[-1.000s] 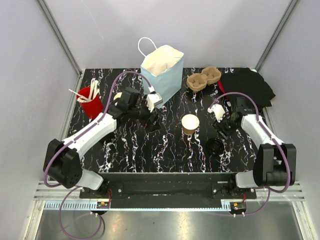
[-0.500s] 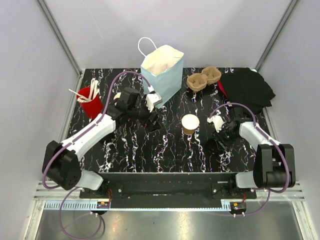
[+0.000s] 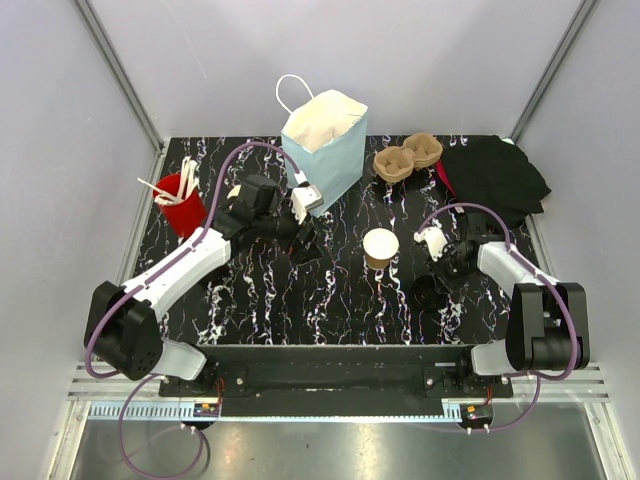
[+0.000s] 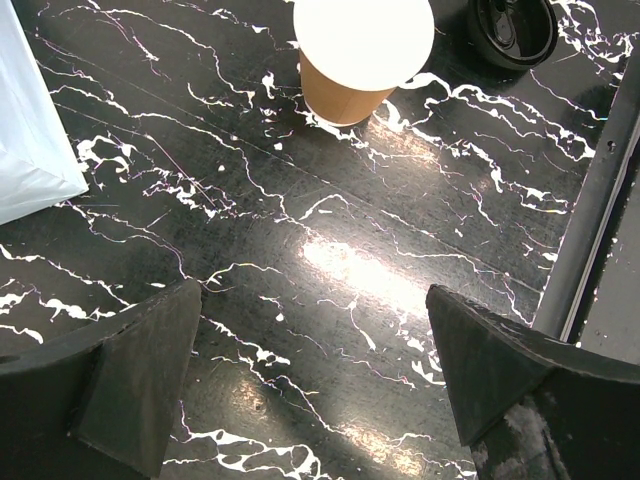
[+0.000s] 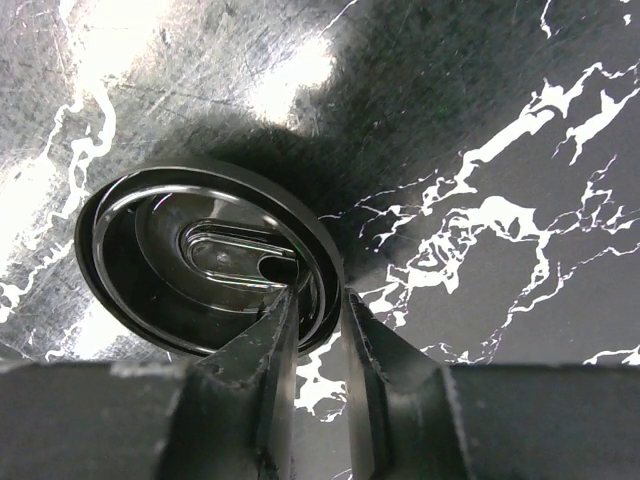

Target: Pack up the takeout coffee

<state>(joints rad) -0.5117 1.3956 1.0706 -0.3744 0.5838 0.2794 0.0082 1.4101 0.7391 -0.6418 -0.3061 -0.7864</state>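
Note:
The takeout coffee cup (image 3: 381,247), tan paper with a pale inside, stands upright and uncovered mid-table; the left wrist view has the cup (image 4: 362,50) at the top. Its round black lid (image 3: 428,290) lies flat on the table to the cup's right. My right gripper (image 3: 438,281) is down at the lid. In the right wrist view the gripper (image 5: 318,295) straddles the lid's rim, one finger inside and one outside. My left gripper (image 3: 303,247) hovers left of the cup, and the gripper (image 4: 313,295) is open wide over bare tabletop.
A light blue paper bag (image 3: 325,140) stands open at the back centre, close behind my left wrist. A brown pulp carrier (image 3: 407,158) and a black cloth (image 3: 495,175) lie at the back right. A red cup of sticks (image 3: 180,200) stands at the left.
My right gripper has come forward and down onto the lid, and its jaws have narrowed around the rim. The left arm and the cup have stayed put.

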